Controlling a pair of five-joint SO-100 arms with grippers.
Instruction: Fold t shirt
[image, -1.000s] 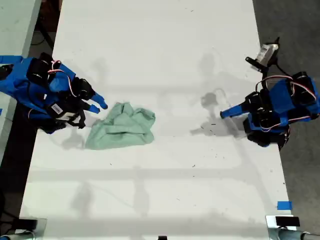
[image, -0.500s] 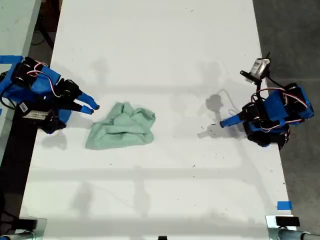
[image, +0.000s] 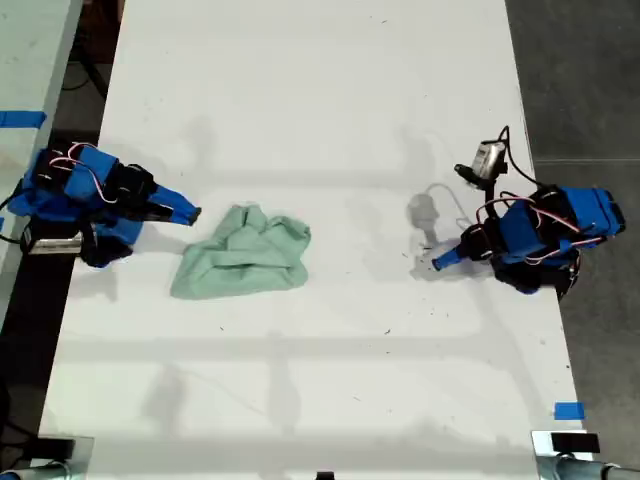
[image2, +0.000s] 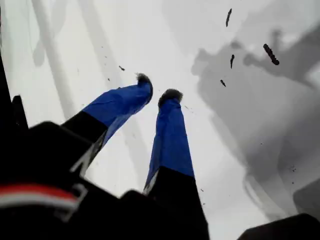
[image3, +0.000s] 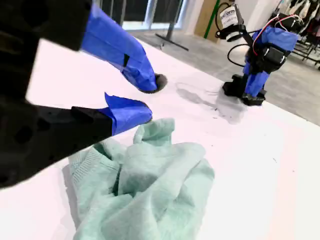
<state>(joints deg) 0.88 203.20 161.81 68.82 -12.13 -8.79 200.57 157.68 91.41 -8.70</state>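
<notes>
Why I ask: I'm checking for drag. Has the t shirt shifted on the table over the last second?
No. In the exterior view the t shirt lies bunched in the same spot on the white table, with the same outline.

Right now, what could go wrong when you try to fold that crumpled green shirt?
The t shirt lies bunched in a heap, so my second tool, open just beside it, might pinch several layers at once and drag the lump instead of spreading it. My first tool sits far off toward the exterior view's right over bare table, holding nothing, so one tool pulling alone could simply slide the shirt along.
</notes>
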